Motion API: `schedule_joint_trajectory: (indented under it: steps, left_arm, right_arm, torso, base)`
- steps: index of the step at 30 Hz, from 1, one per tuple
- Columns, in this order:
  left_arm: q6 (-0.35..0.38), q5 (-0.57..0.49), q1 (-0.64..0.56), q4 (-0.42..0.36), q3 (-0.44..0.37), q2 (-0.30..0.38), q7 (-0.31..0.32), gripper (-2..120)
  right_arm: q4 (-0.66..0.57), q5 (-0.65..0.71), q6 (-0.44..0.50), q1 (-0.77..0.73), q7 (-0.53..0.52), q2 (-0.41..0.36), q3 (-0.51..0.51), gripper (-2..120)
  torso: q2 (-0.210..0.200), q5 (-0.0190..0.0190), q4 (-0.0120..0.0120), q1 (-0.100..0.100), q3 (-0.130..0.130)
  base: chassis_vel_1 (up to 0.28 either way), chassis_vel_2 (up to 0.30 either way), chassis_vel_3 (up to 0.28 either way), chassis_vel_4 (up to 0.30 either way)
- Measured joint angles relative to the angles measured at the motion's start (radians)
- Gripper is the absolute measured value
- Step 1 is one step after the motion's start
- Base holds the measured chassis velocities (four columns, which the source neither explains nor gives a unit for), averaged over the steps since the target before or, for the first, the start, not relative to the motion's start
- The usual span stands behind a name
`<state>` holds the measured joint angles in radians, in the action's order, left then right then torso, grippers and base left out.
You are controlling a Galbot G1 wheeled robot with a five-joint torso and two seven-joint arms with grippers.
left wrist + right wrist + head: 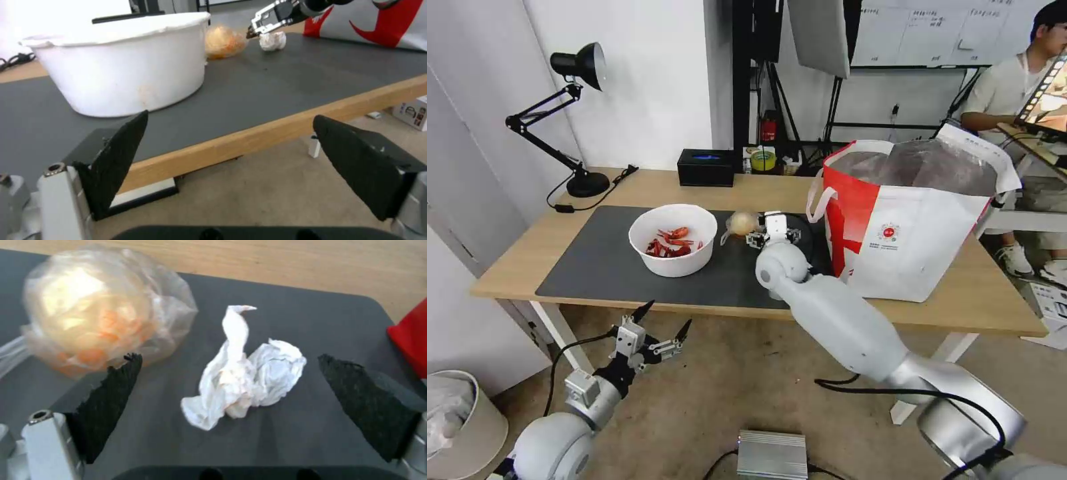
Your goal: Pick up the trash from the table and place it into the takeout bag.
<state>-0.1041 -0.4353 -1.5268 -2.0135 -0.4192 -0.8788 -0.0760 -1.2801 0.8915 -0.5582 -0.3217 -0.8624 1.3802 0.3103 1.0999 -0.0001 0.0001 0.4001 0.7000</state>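
Hovering over the dark mat (594,267), the right gripper (227,386) has its fingers (111,390) spread wide with the crumpled tissue (245,380) lying between them, untouched. The tissue's long axis runs roughly crosswise to the closing line, a twisted tail pointing away. The wrapped ball (98,320) sits just beside one finger. Left gripper (650,333) hangs open below the bench (960,300) edge, well apart. The bag (914,220) stands near the right arm.

Right gripper (773,233) over mat (594,260) between wrapped tan ball (742,223) and takeout bag (914,220); left gripper (662,319) spread below table (980,300) edge.
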Motion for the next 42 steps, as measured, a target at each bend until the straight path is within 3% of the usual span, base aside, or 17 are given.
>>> schedule_joint_trajectory:
  steps: [42]
  left_arm:
    - [-0.003,-0.005,0.005,-0.011,0.012,-0.002,0.0,100]
  right_arm:
    - [0.149,0.028,0.005,0.034,0.029,0.052,-0.07,100]
  torso:
    - [0.0,0.0001,-0.0001,0.0,0.0]
  base:
    - [0.0,0.0,0.0,0.0]
